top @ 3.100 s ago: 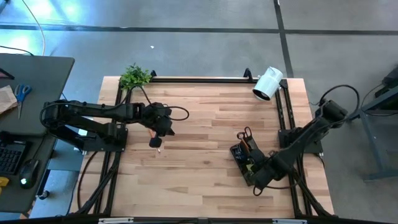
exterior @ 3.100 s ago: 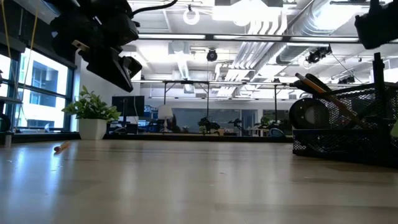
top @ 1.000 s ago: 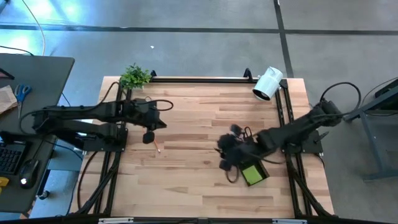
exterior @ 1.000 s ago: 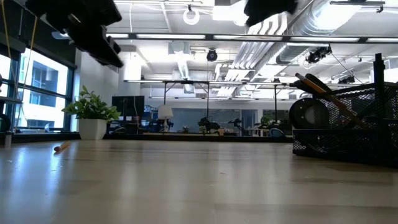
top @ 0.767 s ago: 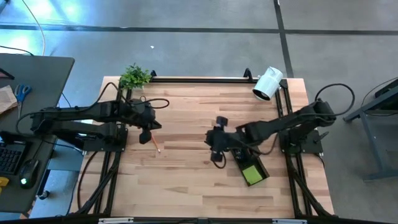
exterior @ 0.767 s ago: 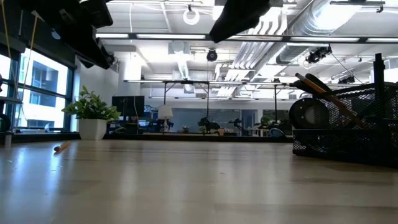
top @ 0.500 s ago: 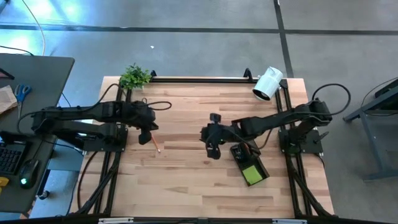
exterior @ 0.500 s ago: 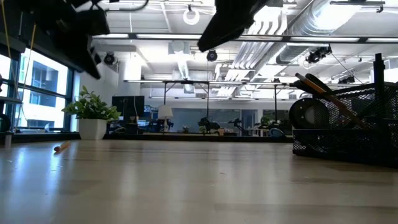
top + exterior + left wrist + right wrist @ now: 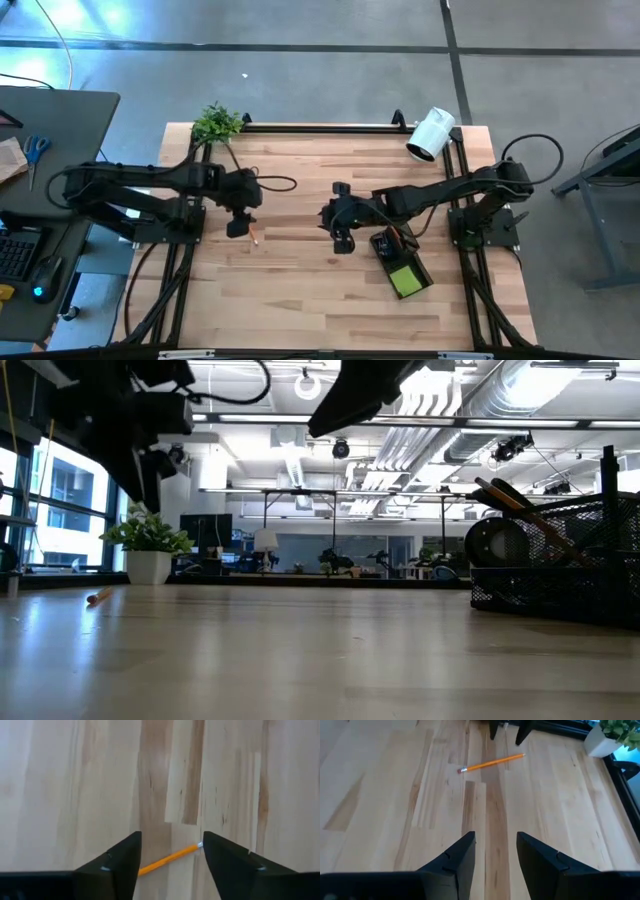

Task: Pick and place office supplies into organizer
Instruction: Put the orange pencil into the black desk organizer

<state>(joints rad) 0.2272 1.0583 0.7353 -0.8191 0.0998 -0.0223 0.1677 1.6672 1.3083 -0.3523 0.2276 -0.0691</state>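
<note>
An orange pencil (image 9: 252,236) lies flat on the wooden table, left of its middle. My left gripper (image 9: 237,226) hangs over it, pointing down and open; in the left wrist view the pencil (image 9: 167,859) shows in the gap between the fingers (image 9: 125,857), below them and untouched. My right gripper (image 9: 340,240) hovers open near the table's middle with nothing between its fingers, the pencil (image 9: 491,763) ahead of it. The black mesh organizer (image 9: 385,246) stands right of it, holding a lime-green sticky-note pad (image 9: 405,281) and dark-handled things (image 9: 500,545).
A small potted plant (image 9: 217,122) stands at the far left corner and a white cylindrical container (image 9: 430,135) at the far right. A black frame rail (image 9: 320,127) runs along the far edge. Bare wood lies between the pencil and the organizer.
My right gripper has left the organizer and swung toward the table's left and far side, stopping near the middle. My left gripper has settled over the pencil, tipped to point down and opened. The pencil has stayed where it was.
</note>
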